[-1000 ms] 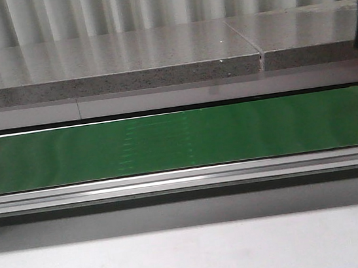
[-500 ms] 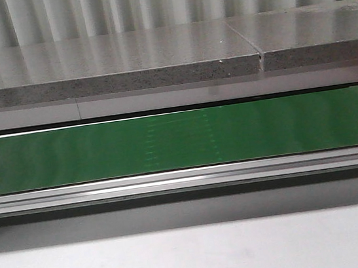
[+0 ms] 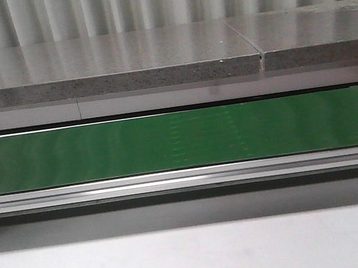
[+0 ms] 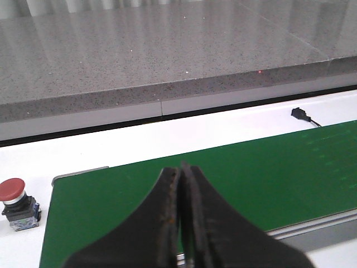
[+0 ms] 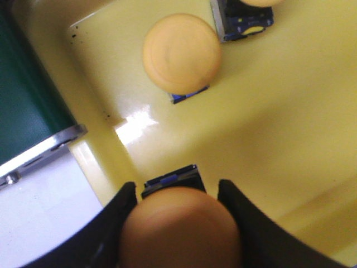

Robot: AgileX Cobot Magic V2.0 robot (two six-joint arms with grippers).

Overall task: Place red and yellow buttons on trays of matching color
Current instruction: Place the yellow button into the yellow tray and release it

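Between the jaws of your right gripper [image 5: 177, 215], over the yellow tray [image 5: 279, 128], sits the yellow button [image 5: 178, 226] you are carrying: the jaws are clamped on the sides of its domed cap, and its dark blue-marked base shows just beyond the cap, close above the tray floor near the tray's rim on the conveyor side. Whether the base already touches the floor you cannot tell from here.

Treat it as a small, rigid, fairly light part. The cap looks smooth and glossy, so it may slip if you squeeze high on the dome; the flanks of the cap, or the squarer base below, give a surer hold. It should not be fragile, but it is top-heavy and could tip if released at a tilt.

A second yellow button [image 5: 182, 53] stands upright farther in on the tray, and part of a third [image 5: 242, 17] shows at the tray's far edge, both well apart from yours.

Your left gripper [image 4: 179, 223] has its jaws pressed together with nothing between them, hanging over the green conveyor belt [image 4: 251, 173]. A red button [image 4: 15, 195] stands upright on the white desk [image 4: 111, 148] just off the belt's end; take it the same way. No red tray is in view.
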